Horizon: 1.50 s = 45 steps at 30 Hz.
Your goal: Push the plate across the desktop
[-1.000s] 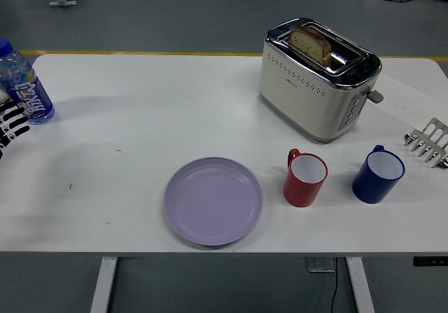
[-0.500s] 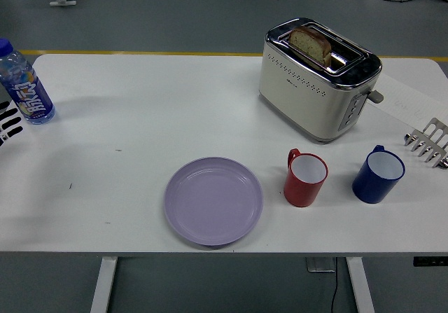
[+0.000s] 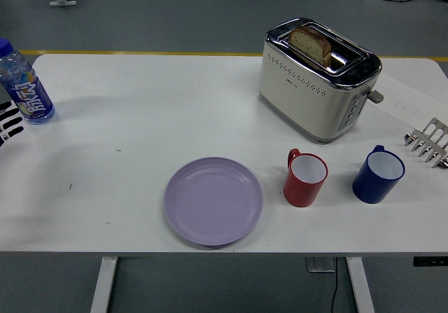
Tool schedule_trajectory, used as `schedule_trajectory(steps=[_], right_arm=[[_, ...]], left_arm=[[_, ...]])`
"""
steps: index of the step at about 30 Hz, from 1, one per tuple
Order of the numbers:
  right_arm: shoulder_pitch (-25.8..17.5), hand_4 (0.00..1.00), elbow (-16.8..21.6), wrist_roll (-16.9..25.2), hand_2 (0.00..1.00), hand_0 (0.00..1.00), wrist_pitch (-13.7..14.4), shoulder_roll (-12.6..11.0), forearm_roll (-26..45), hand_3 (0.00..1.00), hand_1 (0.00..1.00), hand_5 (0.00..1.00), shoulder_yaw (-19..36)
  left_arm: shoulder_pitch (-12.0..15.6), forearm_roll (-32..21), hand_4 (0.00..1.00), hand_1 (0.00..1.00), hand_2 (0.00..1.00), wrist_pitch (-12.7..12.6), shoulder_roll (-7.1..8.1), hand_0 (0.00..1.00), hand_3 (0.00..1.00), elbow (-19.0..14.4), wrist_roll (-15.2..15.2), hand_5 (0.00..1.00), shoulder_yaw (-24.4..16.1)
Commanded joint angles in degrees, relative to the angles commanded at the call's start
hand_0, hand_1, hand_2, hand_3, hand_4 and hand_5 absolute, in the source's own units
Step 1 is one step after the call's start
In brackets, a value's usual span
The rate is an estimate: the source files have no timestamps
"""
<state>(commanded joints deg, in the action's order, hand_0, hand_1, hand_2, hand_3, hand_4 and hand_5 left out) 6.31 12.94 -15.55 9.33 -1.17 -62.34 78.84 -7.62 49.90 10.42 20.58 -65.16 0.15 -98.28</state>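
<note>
Plate (image 3: 213, 201) sits near table (image 3: 140, 124) front edge, centre. Right of it, one mug (image 3: 305, 178), then a second mug (image 3: 378, 175) further right, apart. Toaster (image 3: 318, 78) behind the mugs, bread slice (image 3: 311, 44) in its slot. Rack (image 3: 428, 142) at right edge. Bottle (image 3: 24, 84) far left, left hand (image 3: 8, 125) just before it at the edge.

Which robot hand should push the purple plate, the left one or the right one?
Probably the left hand. It is the only hand in view, at the table's left edge beside the blue-capped water bottle, with bare table between it and the round lilac plate. The right hand isn't visible.
</note>
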Motion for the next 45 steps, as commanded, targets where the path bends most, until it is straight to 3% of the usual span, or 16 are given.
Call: schedule_trajectory(steps=[45], right_arm=[[-0.15, 0.434, 0.04, -0.26, 0.724, 0.672, 0.34, 0.04, -1.14, 0.693, 0.621, 0.503, 0.67]], left_arm=[[0.29, 0.54, 0.546, 0.77, 0.749, -0.14, 0.5, 0.754, 0.714, 0.01, -0.15, 0.998, 0.77]])
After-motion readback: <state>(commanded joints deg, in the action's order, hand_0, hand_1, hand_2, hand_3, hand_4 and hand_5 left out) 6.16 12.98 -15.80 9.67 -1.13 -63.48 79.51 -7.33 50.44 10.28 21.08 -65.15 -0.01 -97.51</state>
